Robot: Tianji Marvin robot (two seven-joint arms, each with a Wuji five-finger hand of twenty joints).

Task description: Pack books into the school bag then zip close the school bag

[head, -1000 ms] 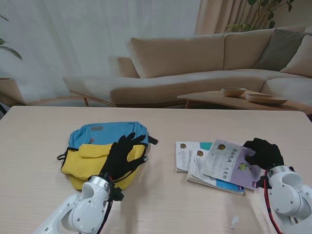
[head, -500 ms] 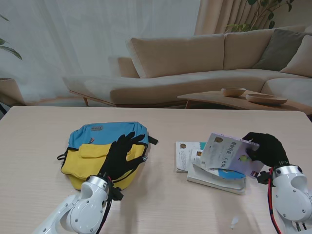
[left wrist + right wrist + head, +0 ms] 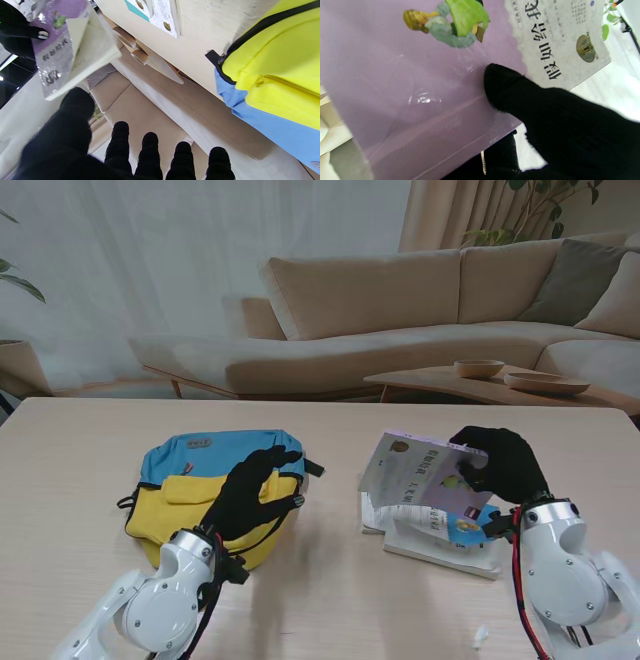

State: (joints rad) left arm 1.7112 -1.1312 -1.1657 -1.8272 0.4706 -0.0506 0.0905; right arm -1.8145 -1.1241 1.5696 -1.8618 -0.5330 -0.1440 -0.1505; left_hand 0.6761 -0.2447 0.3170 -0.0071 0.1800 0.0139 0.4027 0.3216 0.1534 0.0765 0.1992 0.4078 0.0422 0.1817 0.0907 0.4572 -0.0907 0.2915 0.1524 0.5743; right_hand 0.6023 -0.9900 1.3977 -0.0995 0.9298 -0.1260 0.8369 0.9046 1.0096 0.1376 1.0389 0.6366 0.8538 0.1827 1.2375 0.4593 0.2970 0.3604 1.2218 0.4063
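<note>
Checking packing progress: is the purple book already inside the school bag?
No, the right robot hand holds the purple book tilted above the other books, apart from the school bag.

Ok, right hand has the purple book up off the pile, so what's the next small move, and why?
Probably carry the purple book left toward the school bag. The right hand grips it tilted above the other books, while the left hand hovers open over the bag, which looks zipped.
</note>
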